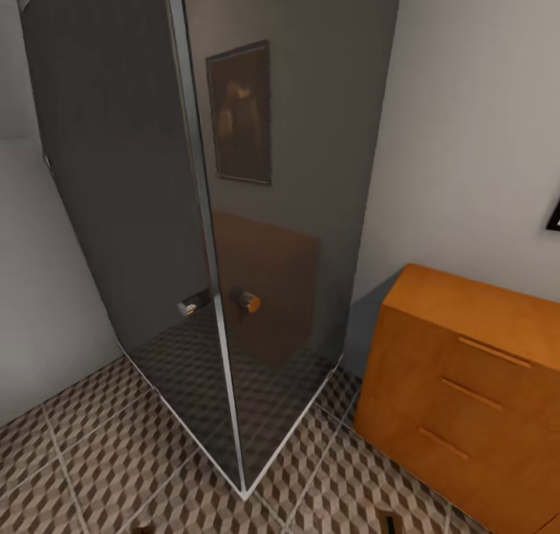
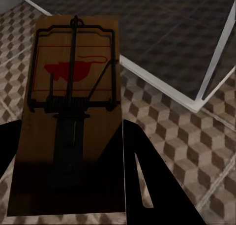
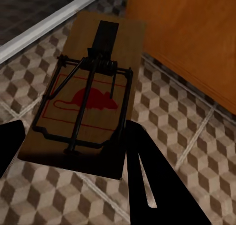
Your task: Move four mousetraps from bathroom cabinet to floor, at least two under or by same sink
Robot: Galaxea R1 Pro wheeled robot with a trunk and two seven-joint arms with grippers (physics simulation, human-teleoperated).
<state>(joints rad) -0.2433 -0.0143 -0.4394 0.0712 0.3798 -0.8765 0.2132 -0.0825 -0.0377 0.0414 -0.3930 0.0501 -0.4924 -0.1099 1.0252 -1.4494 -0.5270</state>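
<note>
Each wrist view shows one mousetrap between dark fingers: the left gripper point(image 2: 69, 185) pinches a mousetrap point(image 2: 71, 112), and the right gripper point(image 3: 73, 151) pinches a second mousetrap point(image 3: 93, 92). In both, the board's long axis runs straight out from the fingers, over the cube-patterned bathroom floor point(image 1: 101, 456). Two mousetraps are visible, one per arm; neither is nearer the tiles by sight. The smoky glass shower point(image 1: 233, 207) stands centre-left; the orange cabinet point(image 1: 467, 378) stands at right, three drawer handles showing, drawers closed.
</note>
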